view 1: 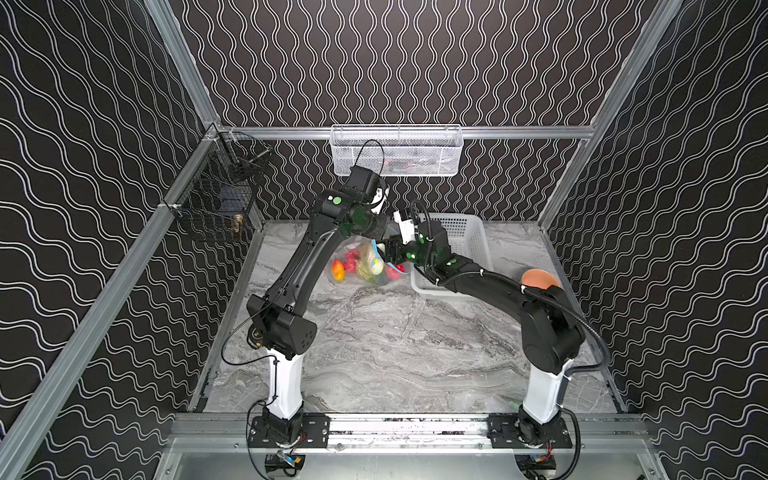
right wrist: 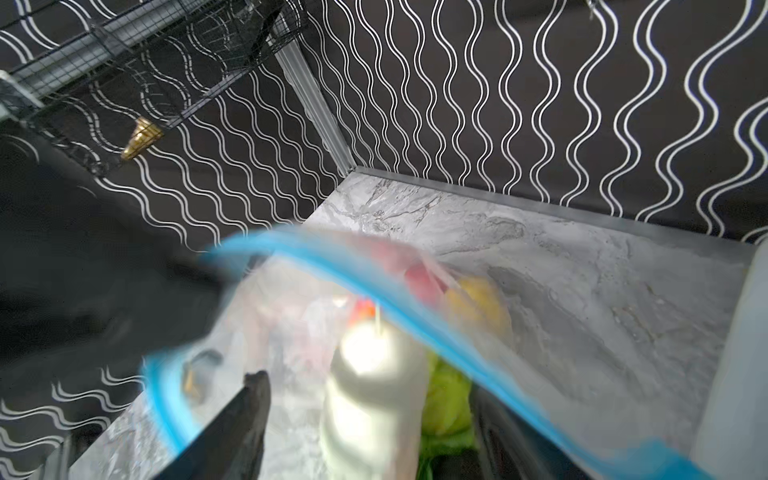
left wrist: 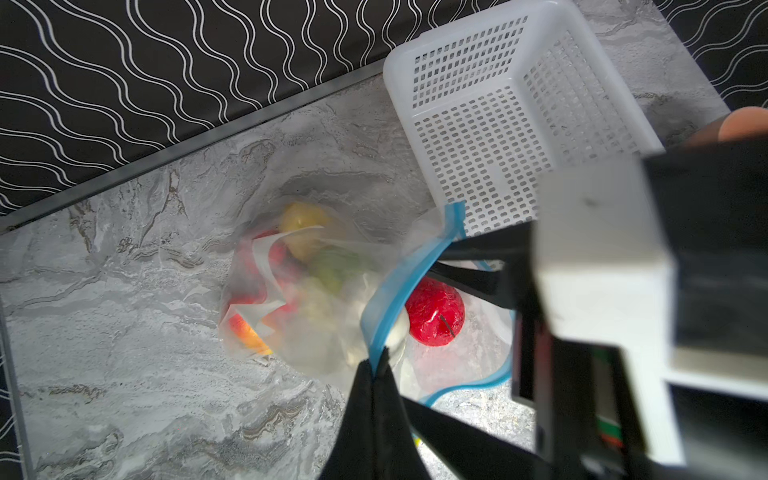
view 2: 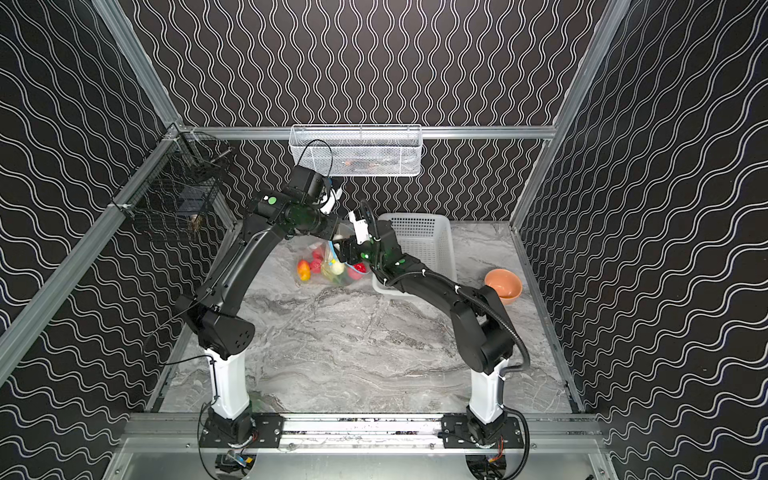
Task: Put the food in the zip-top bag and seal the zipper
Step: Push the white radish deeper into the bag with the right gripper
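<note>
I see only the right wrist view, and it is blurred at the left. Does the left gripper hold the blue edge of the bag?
Observer: Yes. In the left wrist view the left gripper is shut on the zipper.
Operator: Is some food near the mouth that I cannot see?
Observer: A red piece lies inside the open mouth of the zip-top bag.
Operator: What stands beside the bag?
Observer: In a top view the white basket stands just to the right of it.
</note>
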Available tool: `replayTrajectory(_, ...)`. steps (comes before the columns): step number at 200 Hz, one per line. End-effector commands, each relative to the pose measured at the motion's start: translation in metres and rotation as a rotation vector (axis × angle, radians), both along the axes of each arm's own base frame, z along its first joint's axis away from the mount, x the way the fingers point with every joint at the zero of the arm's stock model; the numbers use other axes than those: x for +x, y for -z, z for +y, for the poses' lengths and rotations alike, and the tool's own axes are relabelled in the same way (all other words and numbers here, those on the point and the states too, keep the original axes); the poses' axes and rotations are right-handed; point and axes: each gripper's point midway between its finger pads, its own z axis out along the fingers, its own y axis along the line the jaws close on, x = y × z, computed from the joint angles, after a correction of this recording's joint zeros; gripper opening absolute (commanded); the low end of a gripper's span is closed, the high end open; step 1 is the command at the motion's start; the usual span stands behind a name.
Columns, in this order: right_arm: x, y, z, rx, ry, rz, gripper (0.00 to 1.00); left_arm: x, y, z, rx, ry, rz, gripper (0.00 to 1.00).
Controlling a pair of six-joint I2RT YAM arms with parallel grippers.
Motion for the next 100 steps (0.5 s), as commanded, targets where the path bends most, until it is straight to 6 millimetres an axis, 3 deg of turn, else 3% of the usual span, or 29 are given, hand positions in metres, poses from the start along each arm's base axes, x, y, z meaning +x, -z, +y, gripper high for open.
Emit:
replayTrajectory(1, -0.005, -0.026, 0.0, 0.051, -0.013, -0.057, 0.79, 0.005, -0.004, 0.001, 0.008, -0.007, -0.031, 0.0)
replayTrajectory(35, -0.018, -0.03, -0.009, 0.035, -0.03, -0.122, 0.89, 0.004, -0.004, 0.002, 0.01, -0.005, -0.03, 0.0)
replayTrajectory(53, -0.029, -0.037, -0.016, 0.024, -0.045, -0.19, 0.99, 0.003, -0.002, 0.003, 0.015, -0.003, -0.029, 0.0)
replayTrajectory(100, -0.054, -0.045, -0.04, -0.075, -0.048, -0.356, 0.99, -0.006, 0.013, 0.002, 0.014, 0.026, 0.006, 0.0)
